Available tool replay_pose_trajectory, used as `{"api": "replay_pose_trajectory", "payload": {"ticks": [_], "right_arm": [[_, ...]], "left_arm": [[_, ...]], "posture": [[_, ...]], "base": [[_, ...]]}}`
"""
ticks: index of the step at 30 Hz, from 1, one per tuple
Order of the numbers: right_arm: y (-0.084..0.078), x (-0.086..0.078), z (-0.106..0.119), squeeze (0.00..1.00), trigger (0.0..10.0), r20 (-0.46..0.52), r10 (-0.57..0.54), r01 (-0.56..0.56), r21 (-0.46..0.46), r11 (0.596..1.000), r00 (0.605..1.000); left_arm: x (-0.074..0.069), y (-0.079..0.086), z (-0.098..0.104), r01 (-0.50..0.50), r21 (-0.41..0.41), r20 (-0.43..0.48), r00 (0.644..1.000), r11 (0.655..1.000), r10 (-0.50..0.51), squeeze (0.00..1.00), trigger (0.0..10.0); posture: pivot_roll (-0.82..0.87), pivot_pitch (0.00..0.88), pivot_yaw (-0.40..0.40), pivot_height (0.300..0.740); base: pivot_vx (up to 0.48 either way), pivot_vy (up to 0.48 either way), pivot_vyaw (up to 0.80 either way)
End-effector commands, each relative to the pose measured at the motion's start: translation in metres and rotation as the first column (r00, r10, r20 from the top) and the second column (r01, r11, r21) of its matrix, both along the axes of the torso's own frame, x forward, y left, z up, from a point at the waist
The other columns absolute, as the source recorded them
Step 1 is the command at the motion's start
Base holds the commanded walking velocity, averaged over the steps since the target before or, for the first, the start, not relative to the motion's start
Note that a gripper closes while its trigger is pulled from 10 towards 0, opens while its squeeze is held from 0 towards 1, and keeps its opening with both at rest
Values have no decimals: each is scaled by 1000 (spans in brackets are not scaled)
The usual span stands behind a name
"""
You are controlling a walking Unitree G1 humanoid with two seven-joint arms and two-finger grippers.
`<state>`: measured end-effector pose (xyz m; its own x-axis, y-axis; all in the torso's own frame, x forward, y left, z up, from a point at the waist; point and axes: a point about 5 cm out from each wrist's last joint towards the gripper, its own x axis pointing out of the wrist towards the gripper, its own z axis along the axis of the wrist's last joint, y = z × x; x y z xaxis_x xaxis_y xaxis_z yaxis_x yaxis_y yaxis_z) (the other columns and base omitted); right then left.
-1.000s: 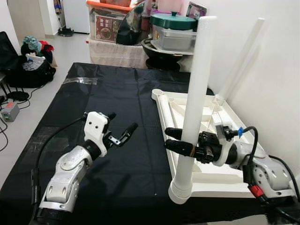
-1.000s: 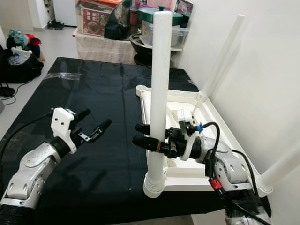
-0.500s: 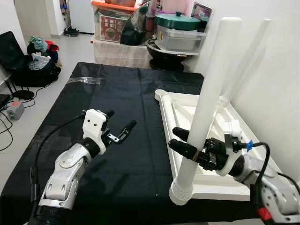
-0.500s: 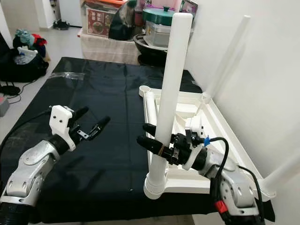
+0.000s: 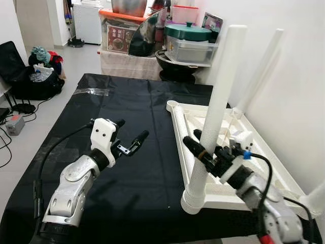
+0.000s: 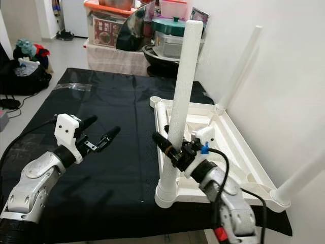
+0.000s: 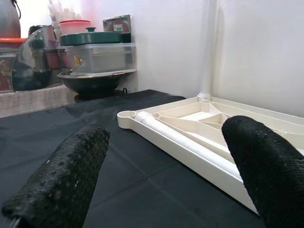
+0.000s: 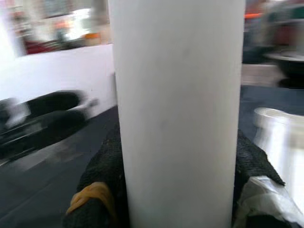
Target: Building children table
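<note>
With the near table leg (image 5: 216, 107) now leaning less than half a second ago and standing closer to upright on the front corner of the upturned white tabletop (image 5: 254, 152), seating step judged close to done. Right gripper (image 5: 199, 147) clamped across lower part of leg, black fingers (image 8: 102, 173) pressed to both sides of white tube in right wrist view; wrist now angled more steeply from below than a second ago. Ribbed foot of leg resting in or on front corner socket; cannot tell whether fully home. Tabletop lying underside up on black sheet (image 5: 132, 101) at right edge, near wall (image 5: 299, 76); second leg (image 5: 259, 68) already up at far corner, a third (image 6: 299, 178) at near right corner, fourth socket (image 5: 173, 104) at far left corner bare. Left gripper (image 5: 131, 137) held over sheet well left of tabletop, fingers (image 7: 66, 178) spread wide, holding nothing, much as before. Loose white tube lying inside tabletop rim, noted from left wrist view. Stacked storage bins (image 5: 152, 30) beyond sheet. Risk judged: leg tipping if released before socket engaged.
</note>
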<state>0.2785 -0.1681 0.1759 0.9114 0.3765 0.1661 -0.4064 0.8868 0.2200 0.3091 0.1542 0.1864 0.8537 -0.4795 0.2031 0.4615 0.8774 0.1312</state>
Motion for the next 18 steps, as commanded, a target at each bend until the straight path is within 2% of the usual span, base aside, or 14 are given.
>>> {"api": "replay_pose_trajectory", "payload": {"ticks": [1,2,6,8,13,15,16,17,18], "right_arm": [[-17,0,-27,0,10000,-139,-135,130,-40,991,981],[-18,-1,-27,0,10000,-132,-199,193,-60,979,971],[-20,-4,-31,0,10000,-132,-271,258,-108,960,953],[-21,-7,-32,0,10000,-116,-330,311,-153,938,937],[-19,-10,-31,0,10000,-87,-365,343,-194,919,927],[-16,-9,-31,0,10000,-83,-350,330,-188,925,933],[-8,-9,-27,0,10000,-54,-274,261,-180,949,960],[3,-11,-21,0,10000,-11,-153,149,-168,975,988],[10,-12,-17,0,10000,20,-68,70,-163,984,998]], "left_arm": [[1,-4,-2,17,3,-11,1000,1000,-17,0,10000],[1,-4,-3,18,1,-11,1000,1000,-18,0,10000],[1,-4,-3,18,0,-11,1000,1000,-18,0,10000],[1,-4,-4,16,1,-12,1000,1000,-16,0,10000],[1,-4,-4,15,0,-12,1000,1000,-15,0,10000],[1,-5,-4,16,-1,-12,1000,1000,-16,0,10000],[1,-5,-4,16,-1,-12,1000,1000,-16,0,10000],[2,-5,-4,17,-2,-11,1000,1000,-17,0,10000],[2,-5,-5,17,-2,-11,1000,1000,-17,0,10000]], "posture": [[45,0,-92,740],[44,0,-90,740],[44,0,-92,740],[41,0,-93,740],[37,0,-93,740],[37,0,-93,740],[39,0,-91,740],[38,0,-89,740],[37,0,-90,740]], "base": [[0,0,0],[0,0,0],[0,0,0],[0,0,0],[0,0,0],[0,0,0],[0,0,0],[0,0,0],[0,0,0]]}}
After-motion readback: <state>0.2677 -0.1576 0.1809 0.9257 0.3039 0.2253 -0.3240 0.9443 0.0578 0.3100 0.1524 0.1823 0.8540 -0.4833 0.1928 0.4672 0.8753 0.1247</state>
